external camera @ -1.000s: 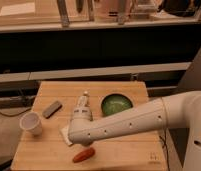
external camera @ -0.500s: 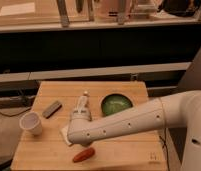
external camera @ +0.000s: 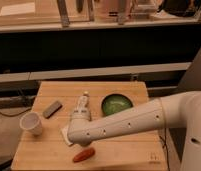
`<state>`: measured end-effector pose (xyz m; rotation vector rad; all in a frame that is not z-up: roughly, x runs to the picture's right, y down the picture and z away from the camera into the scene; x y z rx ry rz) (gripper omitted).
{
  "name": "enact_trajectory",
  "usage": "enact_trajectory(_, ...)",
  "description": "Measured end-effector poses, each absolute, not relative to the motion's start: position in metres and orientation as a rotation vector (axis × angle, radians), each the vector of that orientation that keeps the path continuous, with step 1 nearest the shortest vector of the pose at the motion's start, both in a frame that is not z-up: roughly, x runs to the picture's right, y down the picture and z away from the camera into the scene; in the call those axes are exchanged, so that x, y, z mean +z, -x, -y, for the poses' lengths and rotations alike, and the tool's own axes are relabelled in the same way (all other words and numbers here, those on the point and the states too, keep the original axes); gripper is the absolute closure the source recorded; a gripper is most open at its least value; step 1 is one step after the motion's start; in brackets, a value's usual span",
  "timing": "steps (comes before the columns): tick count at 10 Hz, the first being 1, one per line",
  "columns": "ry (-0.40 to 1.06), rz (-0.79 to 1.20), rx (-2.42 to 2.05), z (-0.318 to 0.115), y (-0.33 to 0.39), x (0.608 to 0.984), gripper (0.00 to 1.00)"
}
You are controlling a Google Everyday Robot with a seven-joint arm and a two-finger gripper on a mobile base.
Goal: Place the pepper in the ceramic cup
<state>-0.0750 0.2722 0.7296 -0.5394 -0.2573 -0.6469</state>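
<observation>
A likely slip: the gripper [external camera: 81, 141], lower centre-left of the frame, hangs just above the pepper [external camera: 84, 155]. An off-centre descent could roll the pepper off the wooden table's [external camera: 129, 152] near edge. I cannot tell whether the gripper is open or closed. The ceramic cup [external camera: 32, 123] stands far left, well apart.

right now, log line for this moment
gripper near small red-orange pepper | pepper on wooden table | plain white ceramic cup at left, apart

White arm [external camera: 129, 122] outstretched, tool [external camera: 79, 142] down low
</observation>
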Motion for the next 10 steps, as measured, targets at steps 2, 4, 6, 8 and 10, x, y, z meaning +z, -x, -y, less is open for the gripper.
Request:
enact_trajectory(2, 0.542, 0.295, -0.613, -0.271, 0.071, 0.728, 0.33)
enact_trajectory(4, 0.544, 0.329, -0.589, -0.269, 0.066, 0.728, 0.21)
enact_trajectory(6, 0.549, 0.378, -0.56, -0.266, 0.061, 0.728, 0.2)
enact_trajectory(8, 0.544, 0.384, -0.553, -0.265, 0.06, 0.728, 0.2)
enact_trajectory(10, 0.54, 0.39, -0.542, -0.263, 0.056, 0.728, 0.2)
